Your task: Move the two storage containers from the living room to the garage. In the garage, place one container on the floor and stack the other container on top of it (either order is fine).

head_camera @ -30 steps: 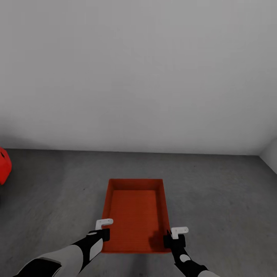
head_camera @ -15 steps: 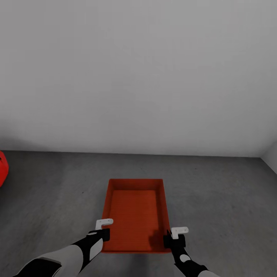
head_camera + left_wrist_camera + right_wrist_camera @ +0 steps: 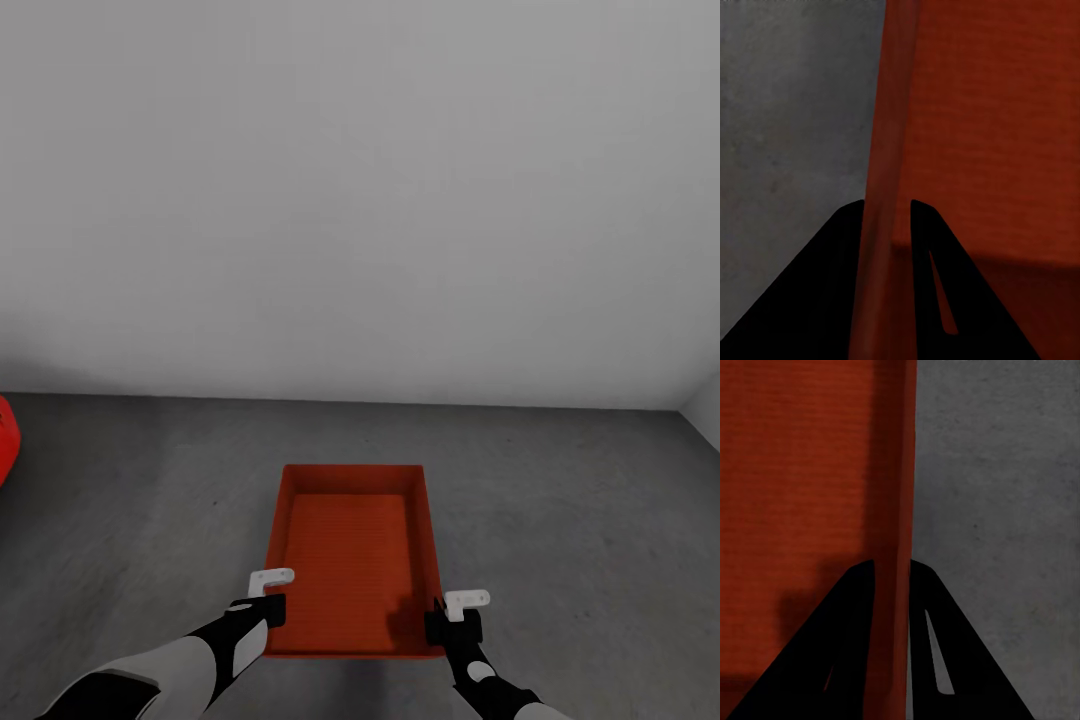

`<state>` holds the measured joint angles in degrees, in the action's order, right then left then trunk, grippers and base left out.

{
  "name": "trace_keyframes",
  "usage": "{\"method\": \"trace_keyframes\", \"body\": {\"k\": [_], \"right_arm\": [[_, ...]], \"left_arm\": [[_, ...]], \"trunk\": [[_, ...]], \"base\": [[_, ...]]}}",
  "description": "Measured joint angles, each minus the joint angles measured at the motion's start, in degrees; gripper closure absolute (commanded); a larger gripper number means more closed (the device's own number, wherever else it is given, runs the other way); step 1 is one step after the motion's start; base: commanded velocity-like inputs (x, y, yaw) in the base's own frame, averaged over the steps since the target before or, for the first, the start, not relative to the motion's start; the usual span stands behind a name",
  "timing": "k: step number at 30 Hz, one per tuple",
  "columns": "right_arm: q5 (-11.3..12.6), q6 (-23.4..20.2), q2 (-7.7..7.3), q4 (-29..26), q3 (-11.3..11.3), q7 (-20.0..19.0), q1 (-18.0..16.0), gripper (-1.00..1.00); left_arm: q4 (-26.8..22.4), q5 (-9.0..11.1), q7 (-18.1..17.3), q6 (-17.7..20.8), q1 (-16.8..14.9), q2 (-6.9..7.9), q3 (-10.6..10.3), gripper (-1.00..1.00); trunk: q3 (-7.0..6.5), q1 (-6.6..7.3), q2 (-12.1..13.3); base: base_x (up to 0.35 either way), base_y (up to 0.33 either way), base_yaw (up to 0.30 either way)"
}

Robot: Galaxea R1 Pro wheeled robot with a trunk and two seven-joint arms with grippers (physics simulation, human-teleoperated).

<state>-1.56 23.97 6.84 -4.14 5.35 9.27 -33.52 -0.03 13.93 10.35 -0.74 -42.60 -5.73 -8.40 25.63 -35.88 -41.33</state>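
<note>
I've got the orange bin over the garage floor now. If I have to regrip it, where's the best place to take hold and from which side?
Judging by its shape, take the storage container by its long side walls near the robot's end, from above: they are thin, upright rims a gripper can straddle. The left gripper and right gripper each already pinch one wall, one finger inside and one outside, over the concrete floor.

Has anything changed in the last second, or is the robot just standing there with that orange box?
Hardly anything. The view has moved slightly forward, so the red shape at the left edge shows less than before; that is the camera moving, not the thing. The storage container sits in the same place in the view over the floor, and the left gripper and right gripper stay clamped on its side walls.
</note>
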Motion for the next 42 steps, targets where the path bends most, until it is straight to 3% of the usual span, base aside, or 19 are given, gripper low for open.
{"method": "trace_keyframes", "body": {"k": [42], "right_arm": [[0.0,0.0,0.00,0.0,0.0,0.0,0.0,1.00]], "left_arm": [[0.0,0.0,0.1,0.0,0.0,-0.02,-0.1,1.00]], "trunk": [[0.00,0.00,0.0]], "base": [[0.000,0.006,0.000]]}}
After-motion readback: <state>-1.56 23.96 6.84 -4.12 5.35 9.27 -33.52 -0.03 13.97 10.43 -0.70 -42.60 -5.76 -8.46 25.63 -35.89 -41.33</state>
